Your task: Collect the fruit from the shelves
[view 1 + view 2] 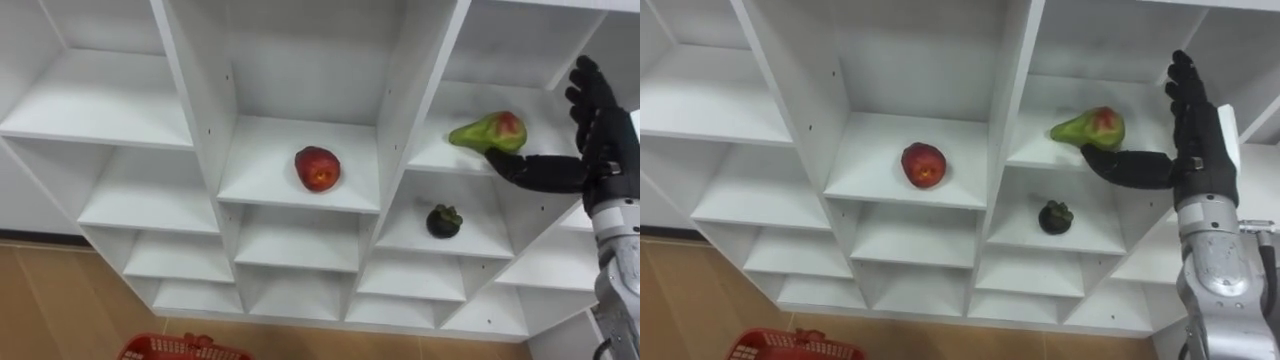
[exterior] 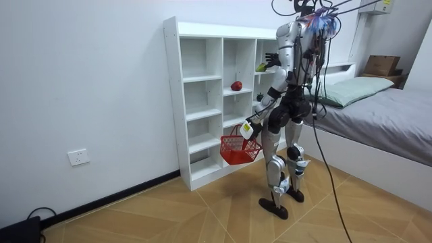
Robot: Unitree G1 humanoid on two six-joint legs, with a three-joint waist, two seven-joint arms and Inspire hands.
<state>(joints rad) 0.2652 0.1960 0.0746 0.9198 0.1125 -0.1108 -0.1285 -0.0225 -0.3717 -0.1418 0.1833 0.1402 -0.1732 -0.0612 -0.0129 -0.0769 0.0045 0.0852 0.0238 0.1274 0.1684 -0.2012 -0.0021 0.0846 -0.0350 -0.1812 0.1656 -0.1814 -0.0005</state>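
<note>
A green and red pear (image 1: 488, 131) lies on an upper shelf in the right column of the white closet (image 2: 174, 101). My right hand (image 1: 603, 135) is open just right of it, fingers pointing forward, thumb stretched out under the pear's right end. A red apple (image 1: 317, 168) sits on the middle column's shelf. One shelf below the pear rests a dark mangosteen (image 1: 444, 221). In the room view my left hand (image 2: 248, 128) hangs low at my side and carries a red basket (image 2: 237, 150) by its handle; the basket's rim (image 1: 180, 346) shows at the bottom edge of my eye views.
I stand close in front of the closet on a wooden floor. The other shelf compartments (image 1: 100, 95) hold nothing. A bed (image 2: 378, 108) stands behind me at the room view's right.
</note>
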